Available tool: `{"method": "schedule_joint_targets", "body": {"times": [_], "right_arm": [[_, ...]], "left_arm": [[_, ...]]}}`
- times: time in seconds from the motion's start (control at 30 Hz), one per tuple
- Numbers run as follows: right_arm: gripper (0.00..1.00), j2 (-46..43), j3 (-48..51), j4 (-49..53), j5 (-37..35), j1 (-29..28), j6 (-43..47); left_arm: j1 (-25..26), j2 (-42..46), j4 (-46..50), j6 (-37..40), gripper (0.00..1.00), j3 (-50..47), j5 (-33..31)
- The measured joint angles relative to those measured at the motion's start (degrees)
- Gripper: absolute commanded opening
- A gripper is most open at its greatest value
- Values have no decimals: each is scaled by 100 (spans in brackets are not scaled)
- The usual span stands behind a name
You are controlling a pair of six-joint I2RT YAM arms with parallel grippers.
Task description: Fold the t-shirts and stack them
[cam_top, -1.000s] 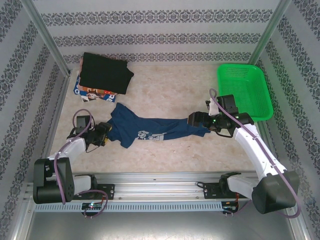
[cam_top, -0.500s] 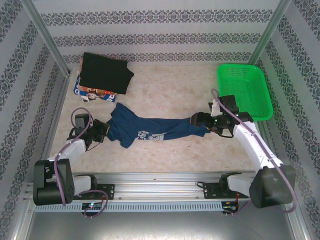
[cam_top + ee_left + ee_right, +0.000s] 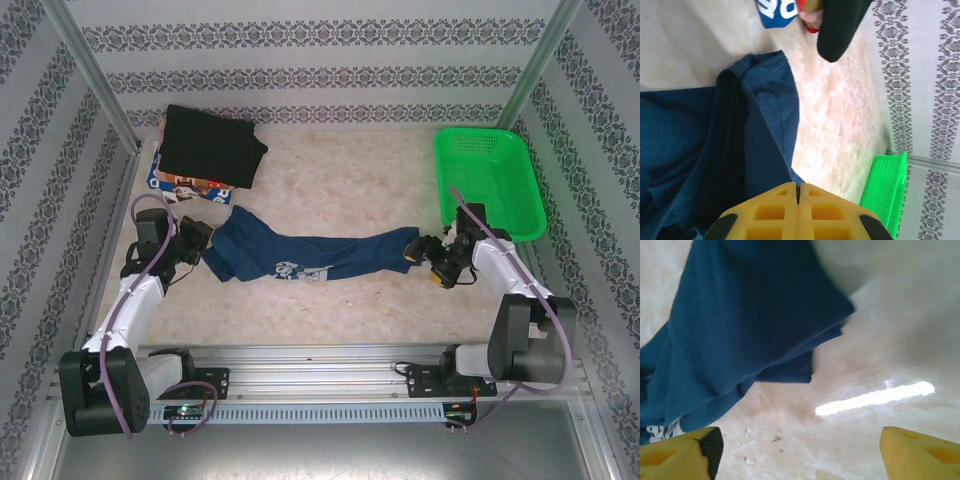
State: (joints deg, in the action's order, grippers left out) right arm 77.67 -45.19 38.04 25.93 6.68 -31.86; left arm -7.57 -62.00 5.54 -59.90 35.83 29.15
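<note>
The navy t-shirt (image 3: 310, 258) lies stretched in a long band across the middle of the table. At its left end my left gripper (image 3: 197, 243) is shut on the shirt's edge. In the left wrist view the yellow fingertips (image 3: 790, 192) press together on a sliver of navy cloth (image 3: 700, 150). Just off the shirt's right end, my right gripper (image 3: 425, 250) stands open. In the right wrist view, bare table lies between its fingers (image 3: 920, 450), with the navy hem (image 3: 740, 315) ahead of them. The black t-shirt (image 3: 210, 145) lies folded on the multicoloured one (image 3: 180, 183) at the back left.
A green mesh basket (image 3: 490, 180) stands at the back right of the marbled table (image 3: 340, 170), close behind my right arm. Metal frame posts and patterned walls close in the sides and back. The arm bases sit on the rail along the near edge.
My left gripper has shut on the navy shirt's left edge. My right gripper has backed off rightward from the shirt's right end, which now lies stretched out.
</note>
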Motion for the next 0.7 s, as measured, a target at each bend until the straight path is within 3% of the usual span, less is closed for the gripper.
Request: {"method": "schedule_joint_targets", "body": {"times": [0.7], "right_arm": [[50,603,761,-2339,525,599,-1714]], "left_arm": [[0,116,302,273,0,9,70]]}}
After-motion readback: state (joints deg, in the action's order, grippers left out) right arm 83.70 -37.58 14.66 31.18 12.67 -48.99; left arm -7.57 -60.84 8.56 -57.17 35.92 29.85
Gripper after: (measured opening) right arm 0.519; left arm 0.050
